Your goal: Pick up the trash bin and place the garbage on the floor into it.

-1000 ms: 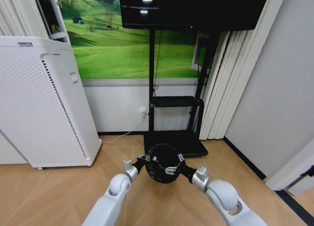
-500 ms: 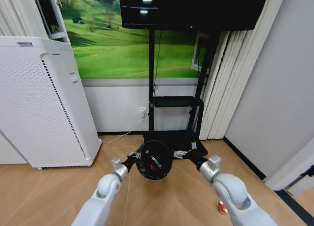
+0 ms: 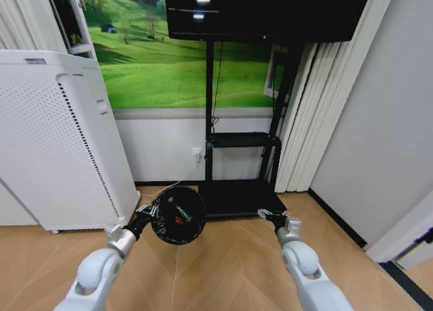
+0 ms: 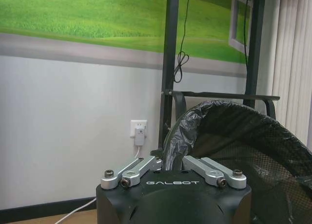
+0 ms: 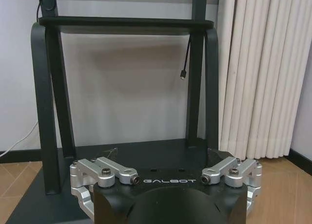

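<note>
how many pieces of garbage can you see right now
2: a red piece and a green one show inside the trash bin, which the left gripper holds tilted above the floor. More may be hidden inside the bin.

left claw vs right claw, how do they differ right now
The left claw is shut on the black wire-mesh trash bin, holding it tilted beside the white perforated appliance. The right claw is open and empty, before the black stand. Both hover above the floor.

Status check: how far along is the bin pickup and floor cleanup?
Partly done: the black wire-mesh trash bin is off the floor, and red garbage lies inside it. In hand: the left gripper is shut on its rim. The right gripper is open, empty. No garbage visible on the parquet floor ahead.
</note>
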